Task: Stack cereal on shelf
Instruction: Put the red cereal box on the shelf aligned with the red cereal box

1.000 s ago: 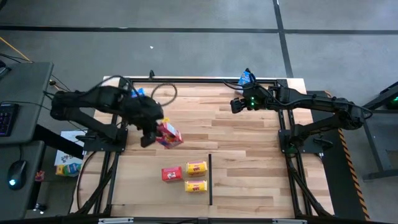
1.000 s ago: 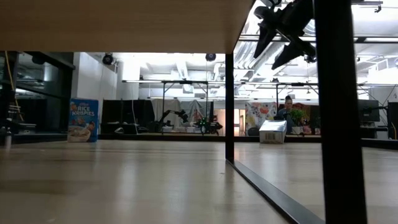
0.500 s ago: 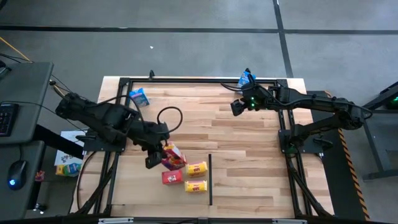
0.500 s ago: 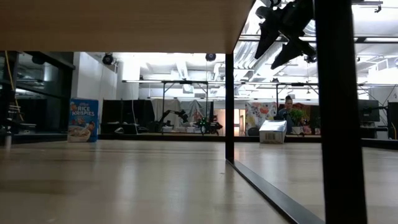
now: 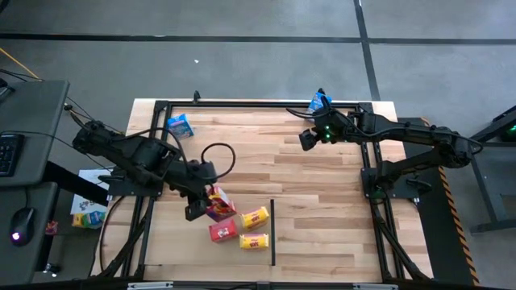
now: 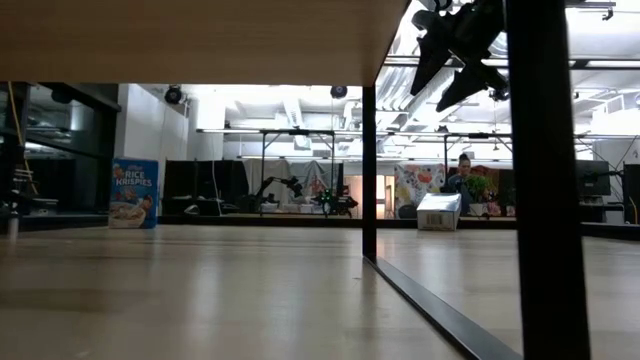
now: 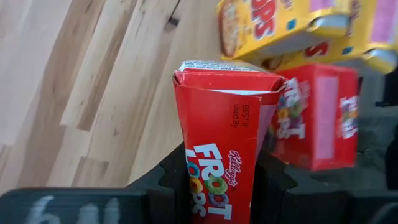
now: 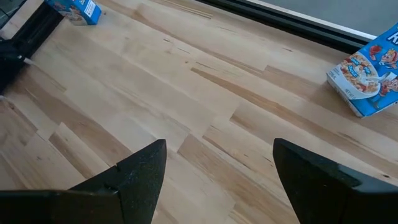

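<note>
High view, lower left of centre: the left gripper [image 5: 203, 203] is clamped on a red carton [image 5: 218, 202]. The left wrist view confirms it, with the fingers [image 7: 171, 177] pressed against both sides of that carton [image 7: 224, 149], which stands upright between them. It sits just above the second red carton [image 5: 223, 229], close to it or touching; contact cannot be confirmed.

Carton positions, high view:
- Two yellow cartons [image 5: 255, 217] and [image 5: 254, 240] lie at lower centre, immediately left of a thin black divider bar [image 5: 272, 232], with the second red carton to their left.
- One blue carton [image 5: 180, 125] lies at upper left, well apart from the group.
- One blue carton [image 5: 319, 102] stands at the table's upper edge, near the right gripper [image 5: 308, 138].

The right gripper hovers at upper right of the table. The right wrist view shows its fingers [image 8: 140, 171] spread wide with nothing between them, and both blue cartons in sight beyond them.

Progress assessment: three cartons are grouped beside the divider and a fourth is arriving in the grasp. Release of the held carton is not yet done. Both blue cartons remain to be collected. Judged on count, the task is roughly half complete. No tiered stack is visible yet.
</note>
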Controlling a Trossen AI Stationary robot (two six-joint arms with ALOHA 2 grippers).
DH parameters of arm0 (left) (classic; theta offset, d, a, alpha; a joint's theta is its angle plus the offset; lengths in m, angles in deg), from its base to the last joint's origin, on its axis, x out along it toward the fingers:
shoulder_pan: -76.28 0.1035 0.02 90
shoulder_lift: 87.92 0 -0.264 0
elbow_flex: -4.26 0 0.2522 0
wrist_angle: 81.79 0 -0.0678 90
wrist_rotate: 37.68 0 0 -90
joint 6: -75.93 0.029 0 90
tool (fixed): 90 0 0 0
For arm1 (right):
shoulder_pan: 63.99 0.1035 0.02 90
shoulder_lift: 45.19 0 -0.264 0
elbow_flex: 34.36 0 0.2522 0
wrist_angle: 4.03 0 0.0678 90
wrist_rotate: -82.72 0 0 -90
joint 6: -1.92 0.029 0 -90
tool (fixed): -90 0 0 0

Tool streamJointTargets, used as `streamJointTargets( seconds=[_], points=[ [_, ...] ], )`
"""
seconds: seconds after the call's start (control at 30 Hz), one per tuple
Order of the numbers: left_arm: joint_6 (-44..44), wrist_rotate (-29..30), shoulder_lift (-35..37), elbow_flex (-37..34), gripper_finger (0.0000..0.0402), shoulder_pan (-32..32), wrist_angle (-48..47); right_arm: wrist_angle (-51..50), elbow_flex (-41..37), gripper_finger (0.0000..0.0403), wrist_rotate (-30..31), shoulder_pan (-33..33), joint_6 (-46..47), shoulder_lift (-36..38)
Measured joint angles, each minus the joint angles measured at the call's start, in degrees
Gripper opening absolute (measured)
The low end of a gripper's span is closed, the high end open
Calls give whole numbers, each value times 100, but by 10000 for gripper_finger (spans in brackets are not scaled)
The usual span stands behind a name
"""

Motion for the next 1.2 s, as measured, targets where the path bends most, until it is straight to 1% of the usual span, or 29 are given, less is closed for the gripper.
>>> streamJointTargets(
  seconds=[0.1, 0.23, 0.4, 0.73, 0.87, 1.2],
  points=[
    [36, -57, 0, 0, 104, 0, -181, 0, 0, 287, 2, -2, 67, 0],
    [256, -388, 0, 0, 104, 4, -226, 0, 0, 287, 2, -2, 149, 0],
    [426, -615, 0, 2, 108, 4, -224, 0, 0, 287, 2, -2, 251, 0],
    [914, -634, 2, 0, 110, 4, -224, 0, 0, 287, 4, -1, 276, 0],
    [1018, -550, 2, 0, 112, 4, -223, 0, 0, 287, 43, -2, 346, 0],
    [1166, -481, 4, 0, 137, 4, -224, 0, 0, 287, 55, -2, 346, 0]
  ],
)
